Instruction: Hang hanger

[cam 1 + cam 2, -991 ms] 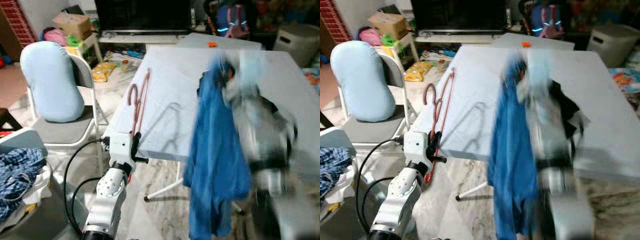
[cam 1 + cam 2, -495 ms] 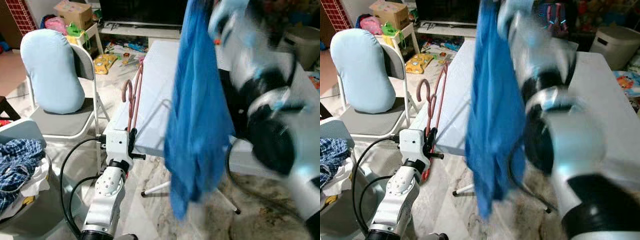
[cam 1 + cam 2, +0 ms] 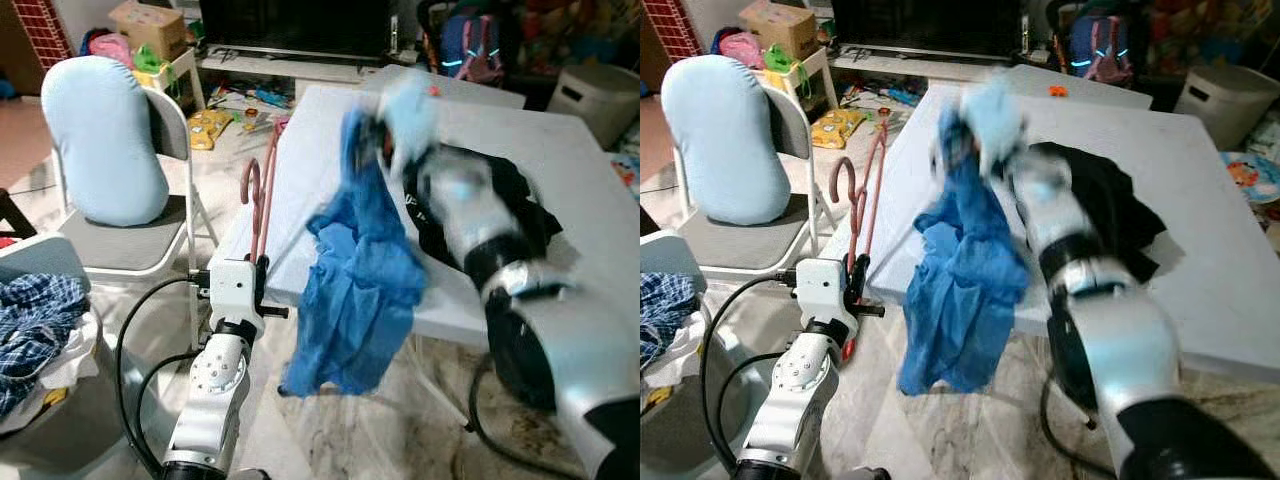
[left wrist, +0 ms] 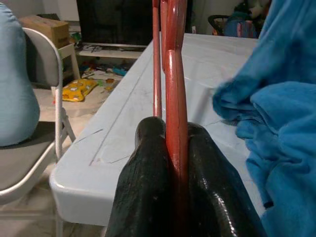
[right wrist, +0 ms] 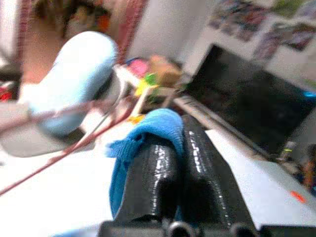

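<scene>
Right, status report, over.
Left gripper shut on red hanger, upright at table edge. Right gripper shut on blue garment, draped over table edge. Black cloth on table.

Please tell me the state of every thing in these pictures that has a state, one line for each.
left gripper: shut on the red hanger.
red hanger: held upright at the table's edge, bare.
right gripper: shut on the blue garment, over the table.
blue garment: bunched, hanging off the table's edge, not on the hanger.
black garment: crumpled on the white table.
folding chair: unfolded, a cushion against its back.
</scene>
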Tool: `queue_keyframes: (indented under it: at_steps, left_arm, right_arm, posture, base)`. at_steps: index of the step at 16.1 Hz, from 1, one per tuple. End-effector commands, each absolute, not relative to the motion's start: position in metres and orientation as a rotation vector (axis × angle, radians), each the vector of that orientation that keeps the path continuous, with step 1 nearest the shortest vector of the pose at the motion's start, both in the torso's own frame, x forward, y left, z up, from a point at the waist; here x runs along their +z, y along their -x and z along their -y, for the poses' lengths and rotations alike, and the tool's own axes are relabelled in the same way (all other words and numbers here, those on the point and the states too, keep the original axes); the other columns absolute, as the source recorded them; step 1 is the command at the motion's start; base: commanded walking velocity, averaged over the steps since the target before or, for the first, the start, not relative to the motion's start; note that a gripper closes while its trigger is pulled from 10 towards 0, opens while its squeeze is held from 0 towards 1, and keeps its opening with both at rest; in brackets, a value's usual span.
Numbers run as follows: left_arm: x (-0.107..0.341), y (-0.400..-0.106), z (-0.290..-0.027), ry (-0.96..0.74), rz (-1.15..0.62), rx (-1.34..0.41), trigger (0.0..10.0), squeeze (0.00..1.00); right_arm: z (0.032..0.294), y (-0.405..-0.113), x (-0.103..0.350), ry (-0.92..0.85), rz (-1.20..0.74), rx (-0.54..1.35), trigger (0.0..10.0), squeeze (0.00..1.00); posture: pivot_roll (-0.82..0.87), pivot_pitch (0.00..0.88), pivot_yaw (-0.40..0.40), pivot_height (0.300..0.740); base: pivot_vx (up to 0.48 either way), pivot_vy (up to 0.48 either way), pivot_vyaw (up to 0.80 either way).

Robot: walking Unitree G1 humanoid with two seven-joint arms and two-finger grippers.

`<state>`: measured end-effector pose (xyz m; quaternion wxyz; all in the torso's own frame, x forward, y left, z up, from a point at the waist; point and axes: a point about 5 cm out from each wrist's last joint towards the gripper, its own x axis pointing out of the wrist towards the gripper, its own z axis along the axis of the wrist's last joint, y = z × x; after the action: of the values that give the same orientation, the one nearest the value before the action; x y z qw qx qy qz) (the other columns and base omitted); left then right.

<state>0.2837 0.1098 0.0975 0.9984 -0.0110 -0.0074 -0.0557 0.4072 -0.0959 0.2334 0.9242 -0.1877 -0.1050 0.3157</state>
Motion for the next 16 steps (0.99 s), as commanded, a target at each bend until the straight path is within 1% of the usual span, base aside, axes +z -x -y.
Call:
queue_keyframes:
  at_steps: [1, 3, 4, 5, 7, 10, 11, 14, 16]
  left_arm:
    - [0.099, -0.283, -0.108, 0.025, 0.027, -0.113, 10.0, 0.00]
    - [0.099, -0.283, -0.106, 0.027, 0.024, -0.124, 10.0, 0.00]
    - [0.099, -0.284, -0.105, 0.026, 0.024, -0.131, 10.0, 0.00]
    - [0.099, -0.284, -0.104, 0.024, 0.023, -0.140, 10.0, 0.00]
    - [0.098, -0.283, -0.104, 0.023, 0.018, -0.151, 10.0, 0.00]
    - [0.096, -0.281, -0.106, 0.017, 0.008, -0.155, 10.0, 0.00]
    - [0.094, -0.281, -0.107, 0.007, 0.001, -0.163, 10.0, 0.00]
    - [0.094, -0.282, -0.111, -0.009, -0.002, -0.175, 10.0, 0.00]
    - [0.093, -0.282, -0.110, -0.012, -0.005, -0.188, 10.0, 0.00]
  right_arm:
    - [0.101, -0.402, 0.227, 0.462, 0.223, 0.731, 10.0, 0.00]
    - [0.107, -0.397, 0.213, 0.497, 0.192, 0.783, 10.0, 0.00]
    - [0.111, -0.395, 0.207, 0.508, 0.162, 0.810, 10.0, 0.24]
    - [0.121, -0.392, 0.194, 0.528, 0.085, 0.840, 10.0, 1.00]
    - [0.135, -0.387, 0.178, 0.519, 0.008, 0.848, 10.0, 1.00]
    - [0.148, -0.378, 0.162, 0.460, -0.042, 0.843, 10.0, 1.00]
    - [0.152, -0.375, 0.157, 0.422, -0.040, 0.812, 10.0, 1.00]
    - [0.152, -0.364, 0.148, 0.294, -0.027, 0.741, 10.0, 1.00]
    - [0.155, -0.358, 0.146, 0.255, -0.033, 0.731, 10.0, 1.00]
  posture:
    - [0.00, 0.000, -0.028, 0.740]
    - [0.00, 0.000, -0.021, 0.740]
    - [-0.01, 0.000, -0.018, 0.740]
    - [-0.01, 0.000, -0.015, 0.740]
    - [-0.01, 0.000, -0.009, 0.740]
    - [-0.01, 0.000, 0.001, 0.740]
    - [-0.02, 0.000, 0.004, 0.740]
    - [-0.03, 0.005, 0.019, 0.740]
    - [-0.03, 0.005, 0.029, 0.740]
  base:
    - [0.000, 0.000, 0.00]
    - [0.000, 0.000, 0.00]
    - [0.000, 0.000, 0.00]
    - [0.000, 0.000, 0.00]
    - [0.000, 0.000, 0.00]
    - [0.000, 0.000, 0.00]
    - [0.000, 0.000, 0.00]
    - [0.000, 0.000, 0.00]
    - [0.000, 0.000, 0.00]
